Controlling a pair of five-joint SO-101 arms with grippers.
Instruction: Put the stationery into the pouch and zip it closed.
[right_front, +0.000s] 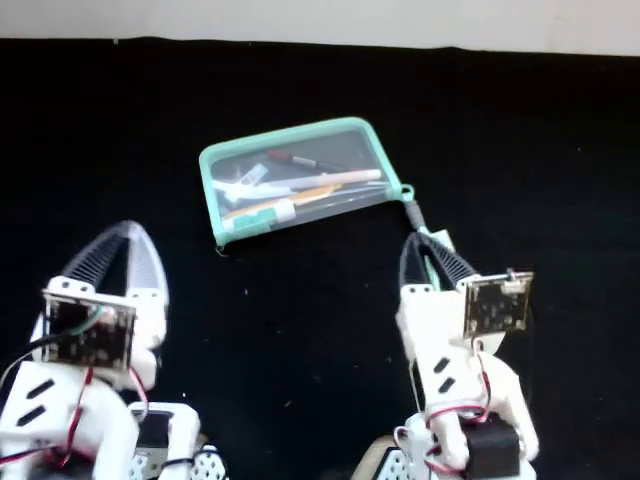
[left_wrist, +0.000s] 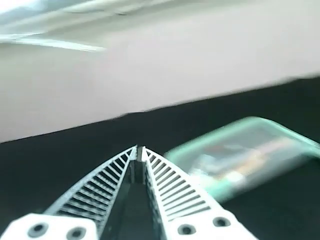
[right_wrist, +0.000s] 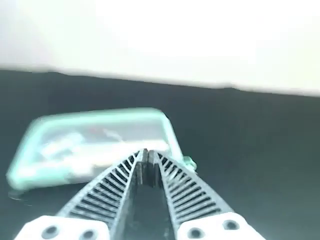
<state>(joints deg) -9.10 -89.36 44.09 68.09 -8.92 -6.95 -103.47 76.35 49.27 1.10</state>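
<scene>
You're seeing one pouch (right_front: 345, 135), stationery (right_front: 300, 188) inside, lying on the bench (right_front: 300, 340); two grippers, both closed: right gripper (right_front: 422, 240) sitting just beside its zip end, left gripper (right_front: 131, 229) well apart.

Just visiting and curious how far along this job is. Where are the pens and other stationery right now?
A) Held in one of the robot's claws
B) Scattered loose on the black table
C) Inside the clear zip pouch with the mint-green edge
C: the pens and other stationery show through the clear zip pouch with the mint-green edge, which lies flat on the black table.
</scene>
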